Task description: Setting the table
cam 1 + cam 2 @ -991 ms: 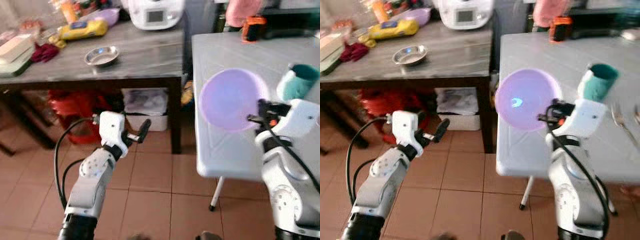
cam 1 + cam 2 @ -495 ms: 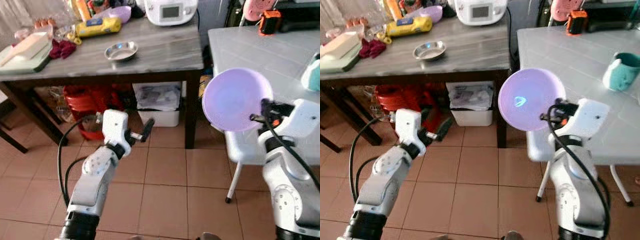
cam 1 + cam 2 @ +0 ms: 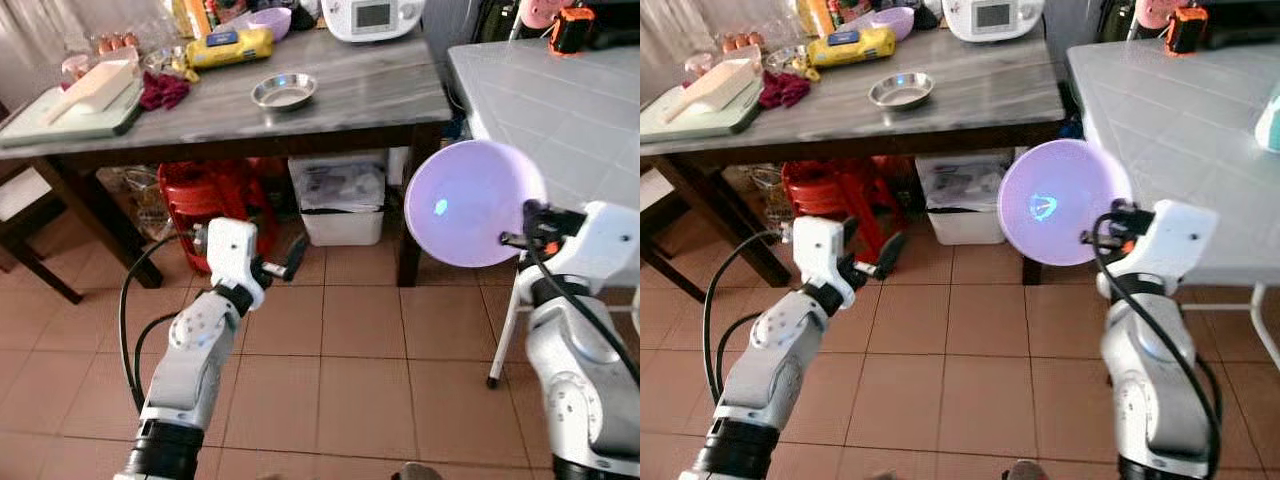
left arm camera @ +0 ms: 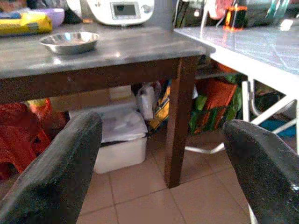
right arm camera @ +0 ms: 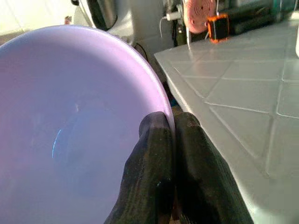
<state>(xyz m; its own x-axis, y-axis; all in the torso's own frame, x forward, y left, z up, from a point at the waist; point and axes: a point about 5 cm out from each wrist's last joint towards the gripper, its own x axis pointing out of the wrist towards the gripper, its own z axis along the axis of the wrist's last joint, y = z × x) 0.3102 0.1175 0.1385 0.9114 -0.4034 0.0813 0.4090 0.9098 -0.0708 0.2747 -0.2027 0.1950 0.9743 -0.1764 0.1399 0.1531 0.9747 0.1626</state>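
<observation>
- My right gripper point(image 5: 170, 140) is pinched tight on the rim of the purple bowl point(image 3: 475, 215), one finger on each face of the wall; the bowl is carried tipped up on edge, its hollow facing my head camera, at about 3 o'clock in the head view.
- My left gripper point(image 3: 280, 268) hangs at about 8 o'clock over the tiled floor point(image 3: 340, 360), fingers spread wide and holding nothing.
- Compared with a second ago, the whole picture has slid: the white table point(image 3: 560, 110) then sat right behind the bowl, and now it lies off at 2 o'clock while the dark wooden table point(image 3: 330, 100) fills 12 o'clock. I read that as my body turning, not the furniture moving.
- The bowl keeps the same place against the right arm, so the grip has held.
- On the wooden table I see a steel dish point(image 3: 284, 92) and a yellow packet point(image 3: 228, 47).
- My judgement: the bowl is not set down yet, and I am now facing away from the white table.
</observation>
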